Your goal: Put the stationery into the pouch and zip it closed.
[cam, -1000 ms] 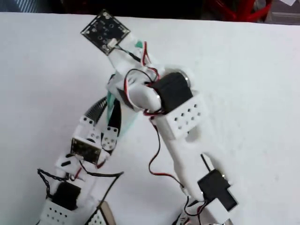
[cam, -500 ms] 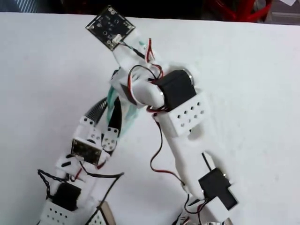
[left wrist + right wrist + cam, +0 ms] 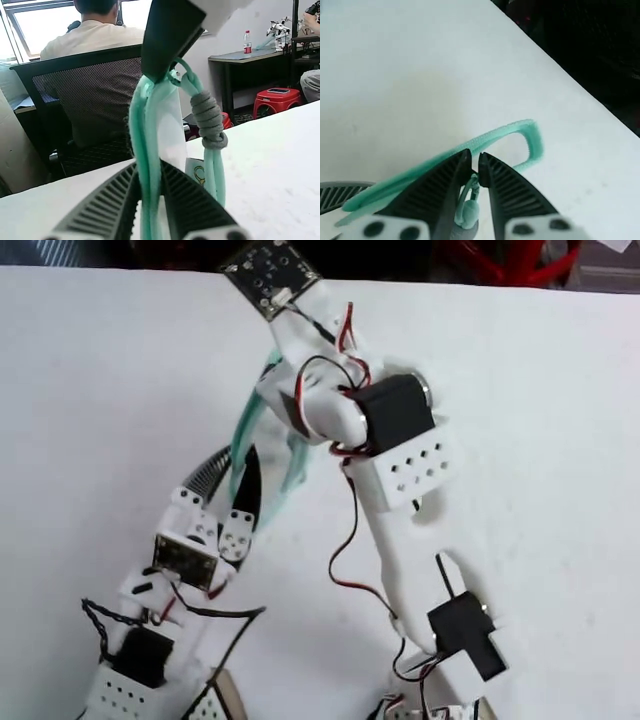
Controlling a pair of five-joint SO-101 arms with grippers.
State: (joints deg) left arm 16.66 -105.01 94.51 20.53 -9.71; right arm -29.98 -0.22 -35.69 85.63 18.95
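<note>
Zipping the pouch shut

My left jaws pinch one end of the green pouch (image 3: 146, 130), and my right jaws pinch its zip pull (image 3: 466, 202), over the counter (image 3: 100, 390). I think a slow, straight pull with a firm left hold works best.

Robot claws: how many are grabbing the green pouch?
2. The left gripper pinches the near edge of the pouch; the right gripper pinches its zipper pull, farther across the table. No others seem hidden.
</note>
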